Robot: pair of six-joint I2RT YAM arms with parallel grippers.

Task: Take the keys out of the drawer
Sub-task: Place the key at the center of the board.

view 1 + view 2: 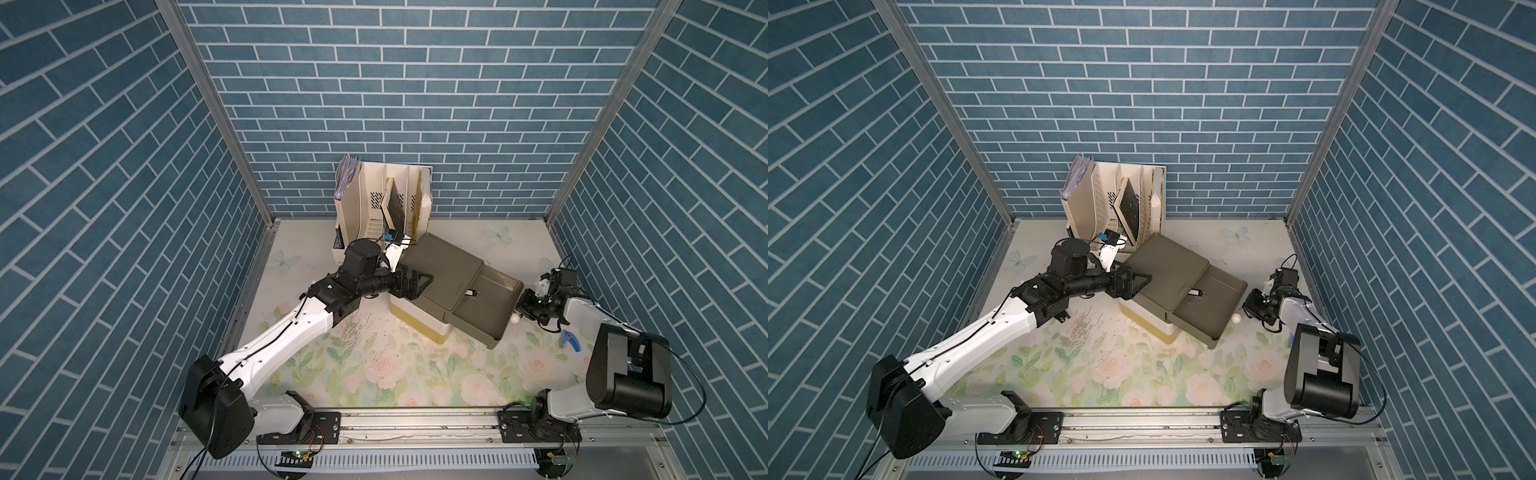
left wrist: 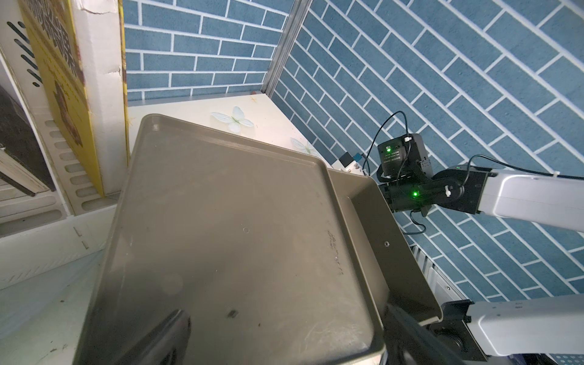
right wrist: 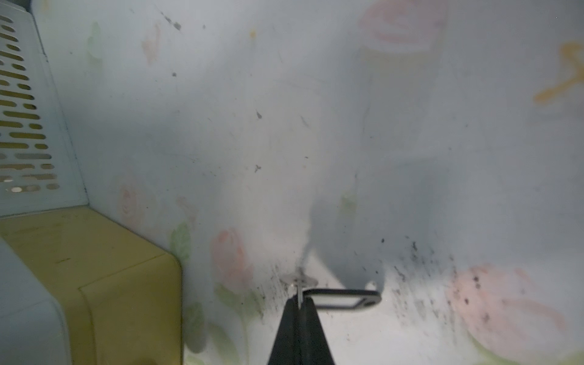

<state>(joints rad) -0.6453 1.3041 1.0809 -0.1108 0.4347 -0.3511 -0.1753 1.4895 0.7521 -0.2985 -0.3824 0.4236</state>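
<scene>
A: Top views, furniture?
B: One cabinet (image 1: 440,266), olive-topped, cream body, mid-table (image 1: 374,365). Its drawer (image 1: 488,305) stands out toward the right arm. In both top views a loose key (image 1: 471,293) (image 1: 1197,293), dark tag, lies inside the drawer by the cabinet mouth.
A: Grippers there?
B: Left gripper (image 1: 417,286) at the cabinet's left edge. Right gripper (image 1: 523,312) just beside the drawer front, low over the table.
A: Left wrist view?
B: Left fingers (image 2: 170,335) splayed wide across the cabinet (image 2: 237,221) top, grasping nothing. Whether they touch it is unclear.
A: Right wrist view?
B: Right fingertips (image 3: 294,322) clenched on the ring of a held key (image 3: 341,298), outside the drawer, above the floral table. Its black-framed tag juts sideways.
</scene>
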